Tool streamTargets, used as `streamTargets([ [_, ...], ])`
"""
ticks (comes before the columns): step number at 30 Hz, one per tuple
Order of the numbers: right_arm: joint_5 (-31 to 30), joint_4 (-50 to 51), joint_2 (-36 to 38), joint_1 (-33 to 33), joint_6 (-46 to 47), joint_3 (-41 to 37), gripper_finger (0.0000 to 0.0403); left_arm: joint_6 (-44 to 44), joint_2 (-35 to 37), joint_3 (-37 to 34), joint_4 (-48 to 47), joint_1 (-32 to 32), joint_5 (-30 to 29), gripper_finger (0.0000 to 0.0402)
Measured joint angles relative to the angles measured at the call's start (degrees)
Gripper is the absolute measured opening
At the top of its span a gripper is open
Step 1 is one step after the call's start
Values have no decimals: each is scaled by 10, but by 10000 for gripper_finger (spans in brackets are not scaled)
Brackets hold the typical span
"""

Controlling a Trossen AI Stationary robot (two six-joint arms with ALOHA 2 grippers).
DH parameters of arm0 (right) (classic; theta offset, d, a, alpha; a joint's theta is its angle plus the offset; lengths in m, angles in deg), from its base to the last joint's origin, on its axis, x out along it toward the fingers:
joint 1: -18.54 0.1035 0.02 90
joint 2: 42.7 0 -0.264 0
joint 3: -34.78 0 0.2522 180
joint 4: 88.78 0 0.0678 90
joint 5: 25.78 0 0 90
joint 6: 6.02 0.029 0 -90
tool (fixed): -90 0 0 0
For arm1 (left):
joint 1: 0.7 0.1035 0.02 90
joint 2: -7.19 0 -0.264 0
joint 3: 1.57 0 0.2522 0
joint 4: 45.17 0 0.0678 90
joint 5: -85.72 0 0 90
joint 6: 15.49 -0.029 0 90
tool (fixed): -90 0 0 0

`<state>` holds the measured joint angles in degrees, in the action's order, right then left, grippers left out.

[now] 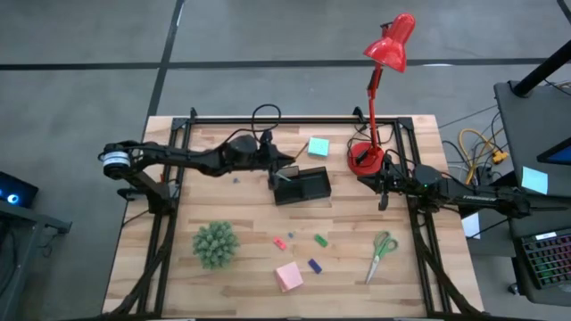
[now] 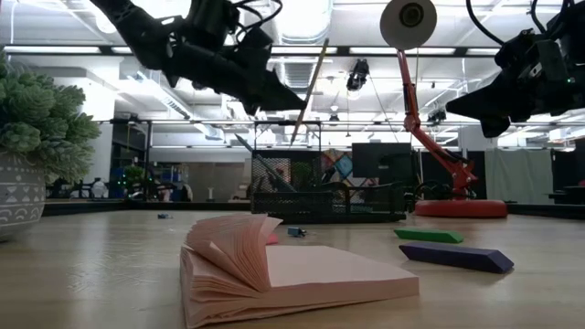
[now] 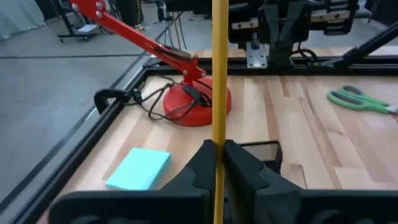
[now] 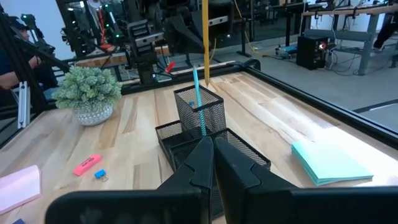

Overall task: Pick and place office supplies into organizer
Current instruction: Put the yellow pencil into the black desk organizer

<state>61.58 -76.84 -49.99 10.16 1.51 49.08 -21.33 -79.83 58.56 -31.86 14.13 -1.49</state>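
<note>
My left gripper [image 1: 272, 171] is shut on the yellow pencil [image 2: 311, 91] above the black mesh organizer [image 1: 302, 185], over its tall cup [image 4: 199, 102]. A thin teal pen [image 4: 198, 99] stands in that cup. My right gripper [image 4: 211, 149] is shut and empty, in the air right of the organizer near the lamp base [image 1: 366, 159]. The teal pad [image 1: 318, 147] lies behind the organizer. Green scissors [image 1: 382, 254], the pink pad [image 1: 288, 276] and the pink [image 1: 279, 242], green [image 1: 320, 239] and blue [image 1: 314, 265] erasers lie flat on the near half of the table. My left gripper pinches the pencil's shaft [image 3: 219, 140] between its two fingers, about midway along it [image 2: 304, 102]. The fingers come level from the table's left and lie across the pencil. The pencil stands nearly upright, slightly tilted, its lower end [image 2: 293, 142] clear above the organizer.
A green spiky plant [image 1: 216, 243] in a pot stands near left. The red desk lamp [image 1: 390, 40] rises from its round base at the far right. A black frame [image 1: 178, 178] runs round the table's edges. A person sits beyond the table [image 4: 12, 56].
</note>
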Motion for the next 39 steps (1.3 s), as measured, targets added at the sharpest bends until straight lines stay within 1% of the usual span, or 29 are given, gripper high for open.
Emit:
streamTargets([
  [4, 0, 0, 0, 0, 0, 0, 9, 11, 0, -16, 25, 0, -1, 1],
  [9, 0, 0, 0, 0, 0, 0, 9, 25, -1, -18, 29, -4, -2, 1],
  [19, 0, 0, 0, 0, 0, 0, 9, 23, -29, -18, 41, -13, -1, 1],
  [22, 0, 0, 0, 0, 0, 0, 9, 23, -34, -18, 55, -13, -1, 1],
  [39, 0, 1, 0, 0, 0, 0, 9, 4, -52, -18, 54, -13, -2, 1],
])
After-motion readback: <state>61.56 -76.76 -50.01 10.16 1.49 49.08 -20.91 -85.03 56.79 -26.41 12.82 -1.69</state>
